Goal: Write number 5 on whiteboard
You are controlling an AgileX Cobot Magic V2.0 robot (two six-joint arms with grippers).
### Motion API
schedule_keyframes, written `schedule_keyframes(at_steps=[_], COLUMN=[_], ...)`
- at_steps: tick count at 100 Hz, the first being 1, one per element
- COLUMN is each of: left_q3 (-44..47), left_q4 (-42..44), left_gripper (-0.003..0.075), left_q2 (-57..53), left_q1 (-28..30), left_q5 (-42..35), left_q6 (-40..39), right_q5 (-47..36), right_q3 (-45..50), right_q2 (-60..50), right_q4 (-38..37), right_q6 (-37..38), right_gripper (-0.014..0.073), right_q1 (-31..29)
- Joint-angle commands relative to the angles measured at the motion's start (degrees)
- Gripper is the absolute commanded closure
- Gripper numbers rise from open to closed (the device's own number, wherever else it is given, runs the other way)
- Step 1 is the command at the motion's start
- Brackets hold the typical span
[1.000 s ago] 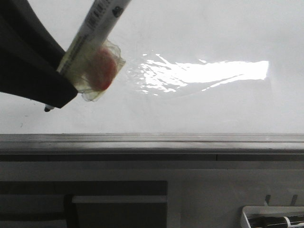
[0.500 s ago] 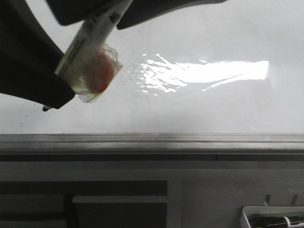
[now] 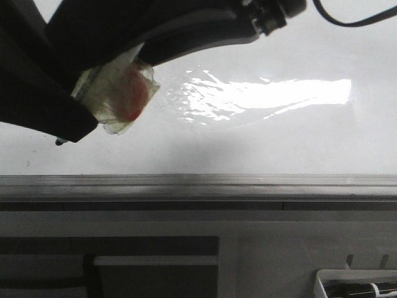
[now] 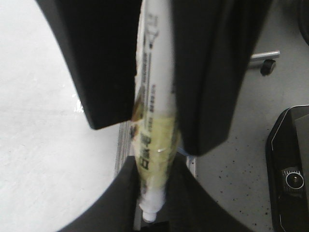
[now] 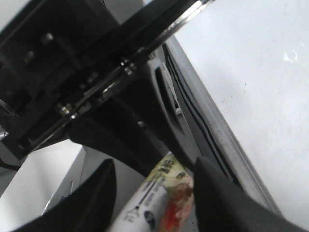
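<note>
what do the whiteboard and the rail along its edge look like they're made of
The whiteboard: a smooth, glossy white coated sheet, judging by its sharp, rippled glare patch; the core can't be told. The rail: probably brushed metal, possibly aluminium, grey with a dull linear sheen.

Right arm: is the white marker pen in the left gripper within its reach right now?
Likely yes. The white marker pen sits between the fingers of the right gripper, just beyond the left gripper holding it. Nothing blocks it; contact is unclear.

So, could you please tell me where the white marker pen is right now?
The white marker pen with yellowish tape is clamped in the left claw, upper left in the front view, over the glossy white whiteboard, with the right claw around it.
</note>
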Motion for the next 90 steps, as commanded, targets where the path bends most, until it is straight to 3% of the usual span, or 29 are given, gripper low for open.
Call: schedule_keyframes(at_steps=[1, 18, 33, 47, 54, 60, 62, 67, 74, 80, 90], left_q3=[-1.57, -1.57, -1.57, -1.57, -1.57, -1.57, -1.57, -1.57, -1.57, -1.57, -1.57], left_q4=[-1.70, -1.70, -1.70, -1.81, -1.81, -1.93, -1.93, -1.93, -1.39, -0.43, 2.07], left_gripper=[0.0741, 0.0741, 0.0741, 0.0719, 0.0626, 0.0463, 0.0444, 0.0277, 0.0163, 0.0143, 0.0211], left_q2=[-1.07, -1.11, -1.31, -3.74, -5.71, -7.69, -8.14, -9.81, -11.93, -14.74, -19.95], left_q1=[-0.02, -0.02, -0.02, -0.02, -0.02, -0.02, -0.02, -0.02, -0.02, 0.37, 1.76], left_q5=[-2.97, -2.97, -3.08, -4.73, -4.85, -4.37, -4.37, -4.37, -4.37, -4.27, -4.27], left_q6=[0.02, -0.08, -0.24, -6.98, -8.37, -10.04, -10.55, -13.20, -16.32, -20.66, -28.22], right_q5=[-1.18, -1.18, -0.96, -0.96, -0.96, -0.96, -0.87, -0.87, -1.21, -2.07, -5.77], right_q3=[-1.95, -1.95, -1.95, -1.95, -1.95, -1.95, -1.95, -1.95, -1.95, -1.84, -0.88], right_q2=[-1.03, -1.03, -1.03, -1.03, -1.15, -1.15, -1.15, -1.15, -1.81, -2.85, -6.08], right_q4=[2.52, 2.15, 1.50, 1.32, 0.44, -0.78, -1.21, -1.34, -1.37, -1.75, -2.92], right_q6=[-0.47, -0.47, -0.47, -0.47, -0.47, -0.47, -0.47, -0.47, -0.47, -0.47, -0.36], right_gripper=[0.0417, 0.0659, 0.0656, 0.0653, 0.0653, 0.0653, 0.0653, 0.0653, 0.0652, 0.0639, 0.0631], right_q1=[-0.02, -0.02, -0.02, -0.02, -0.02, -0.02, -0.02, -0.02, -0.02, -0.02, -0.02])
